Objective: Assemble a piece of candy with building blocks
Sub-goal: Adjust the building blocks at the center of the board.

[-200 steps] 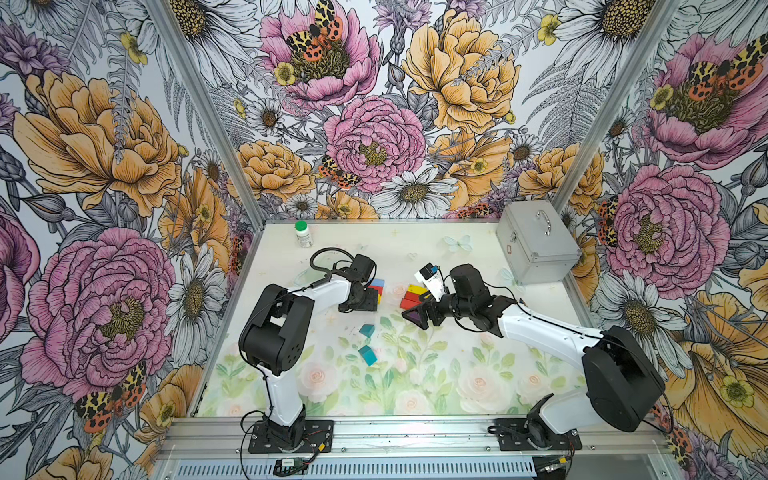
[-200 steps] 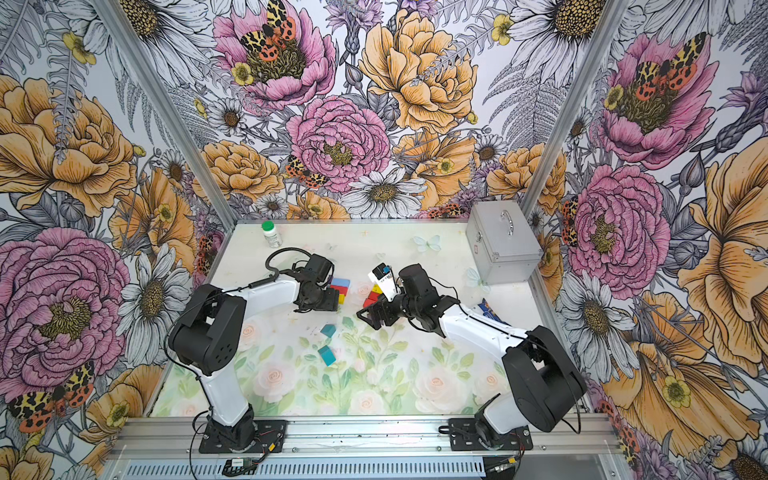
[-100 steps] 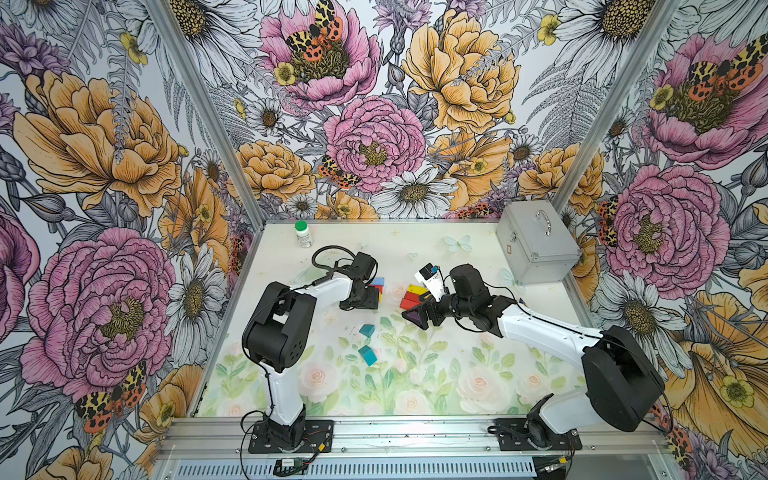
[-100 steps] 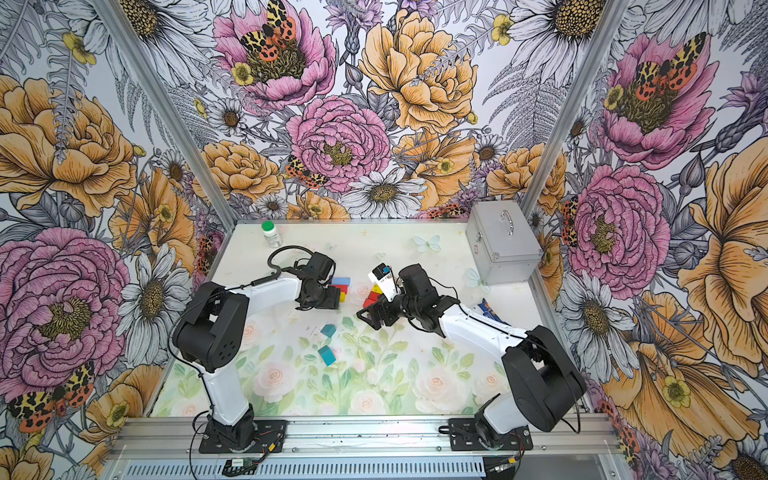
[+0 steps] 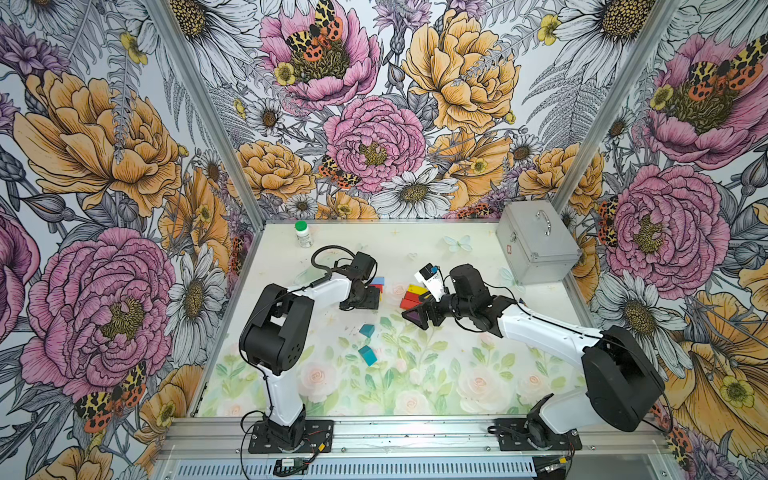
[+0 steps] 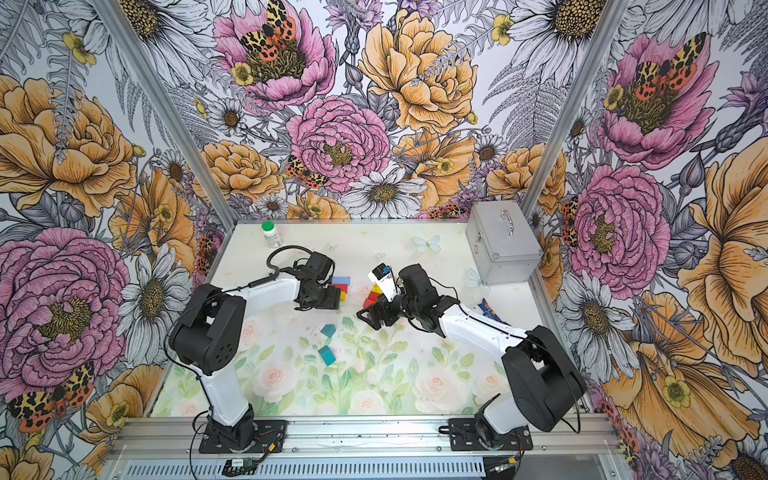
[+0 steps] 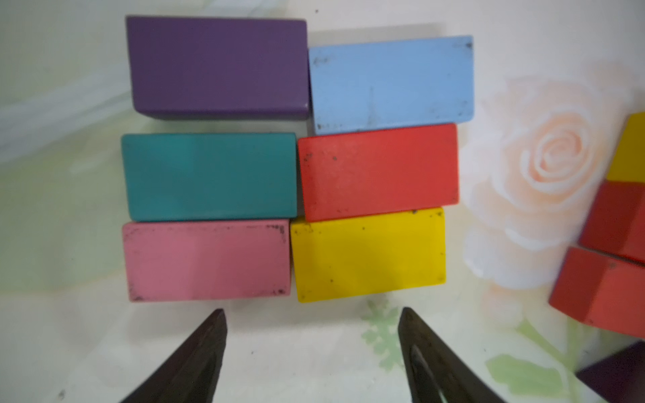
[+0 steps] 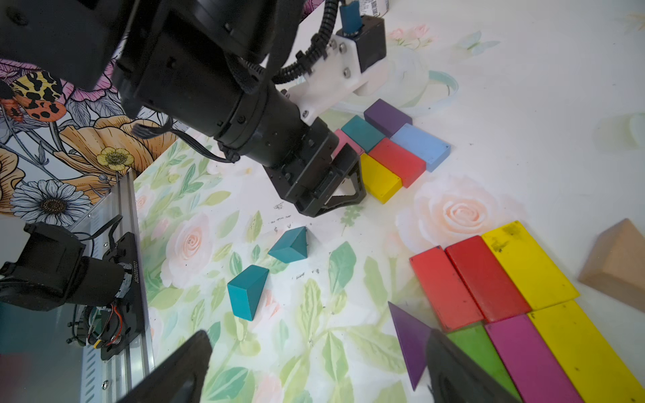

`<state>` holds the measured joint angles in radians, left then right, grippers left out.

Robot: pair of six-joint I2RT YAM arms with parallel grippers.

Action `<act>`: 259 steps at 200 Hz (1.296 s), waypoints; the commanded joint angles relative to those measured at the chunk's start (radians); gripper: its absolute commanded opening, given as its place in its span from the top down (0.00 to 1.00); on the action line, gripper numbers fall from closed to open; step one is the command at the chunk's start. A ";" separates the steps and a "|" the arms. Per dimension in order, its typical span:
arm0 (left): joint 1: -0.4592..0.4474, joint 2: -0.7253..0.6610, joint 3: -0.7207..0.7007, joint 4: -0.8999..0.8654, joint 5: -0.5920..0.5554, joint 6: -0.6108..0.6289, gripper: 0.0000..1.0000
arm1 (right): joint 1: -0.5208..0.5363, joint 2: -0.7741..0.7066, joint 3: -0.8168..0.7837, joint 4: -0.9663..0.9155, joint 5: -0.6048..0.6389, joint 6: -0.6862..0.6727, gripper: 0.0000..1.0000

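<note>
Left gripper (image 7: 312, 319): jaws apart, nothing between them, tips low over the table (image 7: 69, 342) and just short of the pink brick (image 7: 206, 260) and the yellow brick (image 7: 368, 254). Those two, with the teal brick (image 7: 209, 176), red brick (image 7: 377, 171), purple brick (image 7: 216, 66) and light blue brick (image 7: 391, 80), form a six-brick slab. In a top view the six-brick slab (image 5: 379, 284) sits a little left of frame centre, half hidden by the wrist. Right gripper (image 8: 319, 349): jaws wide, empty. The purple triangle (image 8: 410, 342) lies flat just inside one finger; contact cannot be told. A second slab (image 5: 411, 297) of red, yellow, green and magenta bricks lies just right of frame centre. The upper teal triangle (image 5: 367, 330) and lower teal triangle (image 5: 368, 355) lie loose below centre, apart from both slabs. The tan triangle (image 8: 617, 265) lies near the second slab. Handling, judged: painted wood, rigid, light, not fragile; the smooth paint is likely a bit slippery, so take a square hold. Grip bricks across the short width at mid-length. Slab members sit flush, leaving no finger room between them, so enter from an outer edge. Grip triangles on their two flat parallel faces, never the slopes, or they will likely squirt out.
</note>
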<state>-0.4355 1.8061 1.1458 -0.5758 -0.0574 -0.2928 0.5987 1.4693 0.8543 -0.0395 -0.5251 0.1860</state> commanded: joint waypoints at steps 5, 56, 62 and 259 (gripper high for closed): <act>0.053 -0.134 -0.020 0.007 0.100 -0.050 0.20 | -0.002 0.016 0.028 0.019 -0.003 -0.009 0.04; 0.216 -0.131 0.028 0.105 0.212 -0.130 0.17 | 0.000 0.013 0.031 0.029 -0.009 -0.009 0.04; 0.236 -0.115 0.035 0.129 0.237 -0.149 0.17 | 0.000 0.012 0.031 0.029 -0.010 -0.008 0.04; 0.286 0.147 -0.201 0.911 0.241 -0.608 0.16 | -0.012 0.055 0.055 0.029 -0.044 -0.034 0.04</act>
<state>-0.1410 1.9350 0.9936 0.2405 0.2283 -0.8593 0.5941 1.5105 0.8822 -0.0299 -0.5484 0.1635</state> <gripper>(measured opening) 0.841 0.963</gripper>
